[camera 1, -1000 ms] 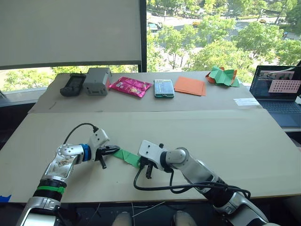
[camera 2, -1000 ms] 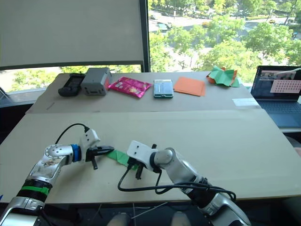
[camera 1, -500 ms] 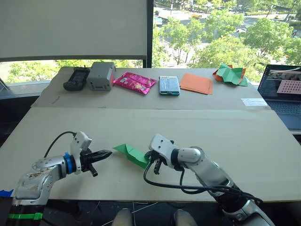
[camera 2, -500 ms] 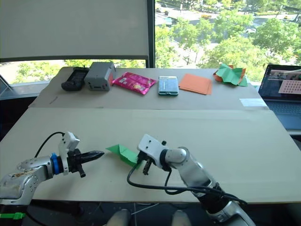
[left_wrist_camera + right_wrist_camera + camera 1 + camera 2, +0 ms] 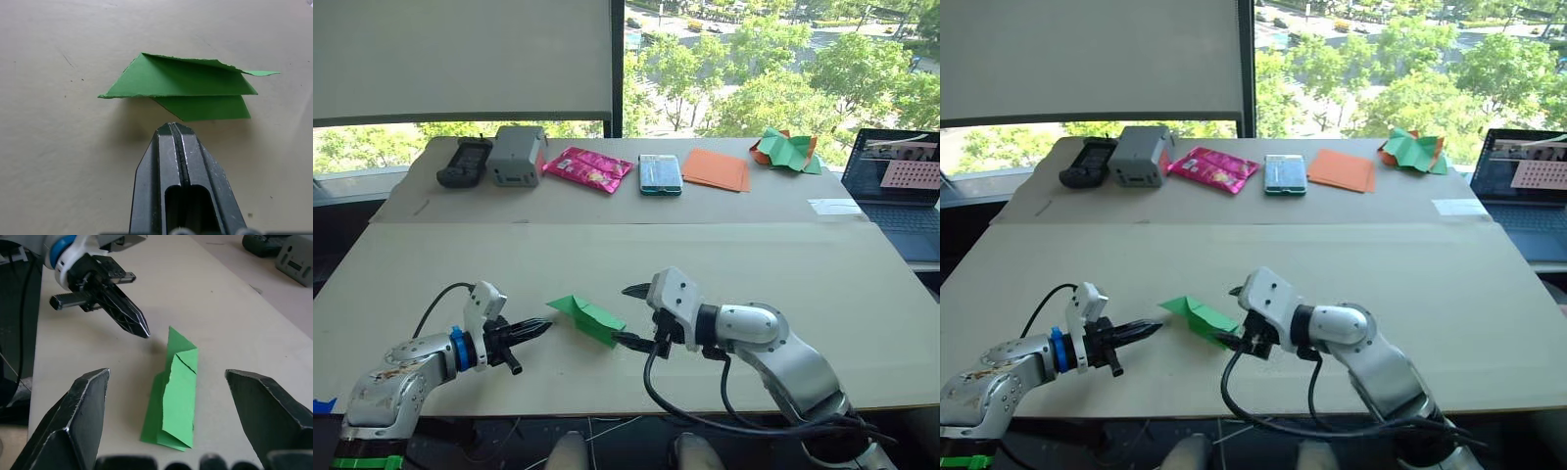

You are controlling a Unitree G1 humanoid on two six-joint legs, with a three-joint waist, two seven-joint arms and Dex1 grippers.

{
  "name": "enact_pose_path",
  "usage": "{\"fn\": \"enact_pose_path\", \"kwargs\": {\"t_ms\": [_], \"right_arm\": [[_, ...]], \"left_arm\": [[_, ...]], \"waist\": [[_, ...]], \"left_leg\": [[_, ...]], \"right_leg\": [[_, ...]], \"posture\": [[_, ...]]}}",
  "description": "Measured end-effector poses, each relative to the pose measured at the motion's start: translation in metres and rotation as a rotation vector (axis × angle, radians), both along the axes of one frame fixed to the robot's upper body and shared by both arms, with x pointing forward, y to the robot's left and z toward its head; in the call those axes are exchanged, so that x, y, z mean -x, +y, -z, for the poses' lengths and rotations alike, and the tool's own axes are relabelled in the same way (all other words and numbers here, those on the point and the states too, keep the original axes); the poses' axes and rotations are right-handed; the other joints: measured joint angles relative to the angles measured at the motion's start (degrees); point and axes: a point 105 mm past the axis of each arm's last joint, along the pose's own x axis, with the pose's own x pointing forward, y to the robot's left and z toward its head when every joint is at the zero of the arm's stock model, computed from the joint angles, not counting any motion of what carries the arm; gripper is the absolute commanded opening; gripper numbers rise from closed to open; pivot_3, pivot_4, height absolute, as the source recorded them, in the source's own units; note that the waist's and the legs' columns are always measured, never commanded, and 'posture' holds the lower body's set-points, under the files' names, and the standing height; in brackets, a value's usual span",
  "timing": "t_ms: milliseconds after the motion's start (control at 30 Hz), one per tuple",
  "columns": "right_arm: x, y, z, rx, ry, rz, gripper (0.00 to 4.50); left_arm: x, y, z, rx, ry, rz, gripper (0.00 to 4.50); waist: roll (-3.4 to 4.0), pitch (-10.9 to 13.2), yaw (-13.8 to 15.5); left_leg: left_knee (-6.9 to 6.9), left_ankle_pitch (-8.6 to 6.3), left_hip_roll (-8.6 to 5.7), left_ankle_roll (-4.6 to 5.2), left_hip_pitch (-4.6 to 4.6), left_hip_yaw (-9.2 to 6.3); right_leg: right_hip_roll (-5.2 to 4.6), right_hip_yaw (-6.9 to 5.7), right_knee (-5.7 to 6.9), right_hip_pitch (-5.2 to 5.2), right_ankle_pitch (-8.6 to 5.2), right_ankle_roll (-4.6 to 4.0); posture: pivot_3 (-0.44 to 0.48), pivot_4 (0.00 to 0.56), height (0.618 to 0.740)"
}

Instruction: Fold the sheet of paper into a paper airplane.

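Lying free between closed left claw (image 5: 540, 328) and wide-open right claw (image 5: 632, 315): paper airplane (image 5: 587, 317).

paper airplane (image 5: 586, 317) on table (image 5: 803, 264), between grippers

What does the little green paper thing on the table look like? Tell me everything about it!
The paper airplane is thin bright green paper folded into a small, narrow shape with layered flaps, sharp creases and one pointed end. One edge looks a bit ragged. It lies on the pale table, near the front edge, with its top flap lifted slightly. Nothing grips it: the shut left gripper points at it from one side, and the open right gripper sits at the other.
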Motion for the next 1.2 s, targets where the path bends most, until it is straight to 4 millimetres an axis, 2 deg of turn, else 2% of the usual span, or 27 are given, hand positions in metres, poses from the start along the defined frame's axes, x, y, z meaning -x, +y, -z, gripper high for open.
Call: {"fn": "enact_pose_path", "kwargs": {"t_ms": [233,333,500,633,700,800,1000,1200], "right_arm": [[0.002,0.007,0.01,-0.012,0.07,-0.032,3.98],[0.005,0.009,0.011,-0.014,0.084,-0.052,4.03],[0.015,0.019,0.012,-0.076,0.196,-0.137,4.03],[0.011,0.031,0.018,-0.1,0.273,-0.169,4.03],[0.007,0.034,0.021,-0.099,0.297,-0.167,4.03],[0.0,0.035,0.029,-0.084,0.329,-0.142,4.03],[-0.023,0.028,0.044,-0.036,0.316,-0.032,4.03],[-0.046,0.019,0.033,-0.031,0.249,0.019,4.03]], "left_arm": [[-0.004,-0.002,0.0,0.004,-0.018,0.005,0.0],[0.0,0.004,0.002,0.0,-0.011,-0.012,0.84],[0.006,0.007,0.0,-0.02,-0.017,-0.008,2.52],[0.007,0.005,-0.004,-0.021,-0.03,-0.002,3.95],[0.008,0.002,-0.007,-0.02,-0.044,0.011,4.49],[0.011,-0.005,-0.014,-0.003,-0.058,0.036,4.49],[0.014,-0.005,-0.019,-0.009,-0.073,0.04,4.49],[0.014,-0.012,-0.027,-0.002,-0.093,0.058,4.49]], "waist": [[-0.01,-0.01,-0.02],[-0.01,-0.01,-0.07],[-0.01,-0.01,0.0],[0.0,0.0,0.02],[-0.02,-0.01,0.12],[-0.02,-0.02,0.29],[-0.06,-0.04,0.39],[-0.07,-0.03,0.44]], "left_leg": [[0.01,0.01,0.0,0.01,0.02,0.02],[0.01,0.01,0.0,0.01,0.03,0.02],[0.01,0.0,0.0,0.01,0.03,0.02],[0.01,0.01,0.0,0.01,0.02,0.03],[0.01,0.01,0.0,0.01,0.01,0.03],[0.01,0.01,0.0,0.01,0.01,0.05],[0.09,0.01,-0.01,0.02,0.14,0.05],[0.09,0.01,-0.01,0.02,0.15,0.02]], "right_leg": [[0.0,0.02,0.01,0.02,0.01,0.0],[0.0,0.02,0.03,0.02,0.02,0.0],[0.0,0.02,0.04,0.04,0.02,0.0],[0.0,0.03,0.04,0.03,0.02,0.0],[0.0,0.03,0.04,0.06,0.02,-0.01],[0.0,0.05,0.09,0.06,0.04,-0.01],[0.02,0.1,0.7,0.0,0.08,0.02],[0.02,0.08,0.82,-0.01,0.08,0.01]], "posture": [[0.0,0.15,0.706],[0.0,0.15,0.706],[0.0,0.15,0.706],[0.0,0.15,0.706],[0.0,0.15,0.706],[0.0,0.15,0.706],[0.0,0.15,0.706],[0.0,0.15,0.706]]}}
